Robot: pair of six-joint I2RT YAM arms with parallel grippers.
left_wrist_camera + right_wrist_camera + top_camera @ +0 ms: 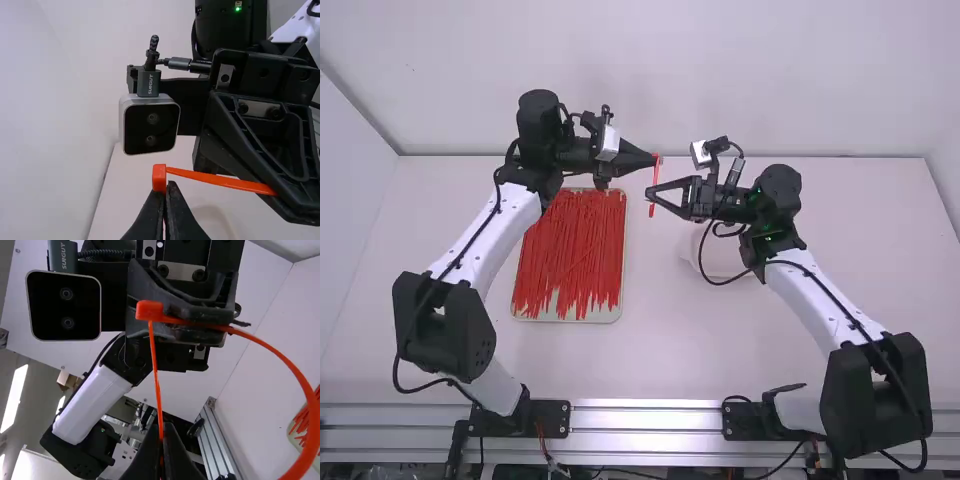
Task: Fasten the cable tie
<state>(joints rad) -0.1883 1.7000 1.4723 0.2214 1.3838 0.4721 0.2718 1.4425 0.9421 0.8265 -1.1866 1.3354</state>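
Left gripper [165, 194] and right gripper [161, 436] both clenched on one red cable tie [210, 180]; one tray [610, 316] of ties [570, 250] nearby.

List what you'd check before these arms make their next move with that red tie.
1. Is the left gripper shut on the tie? Ok.
2. Is the right gripper shut on the strap? Ok.
3. Is the tie bent into a loop? Ok, seen in the right wrist view.
4. Has the tail been fed through the head? Cannot tell.
5. Is the tie held apart from the spare ties? Ok.
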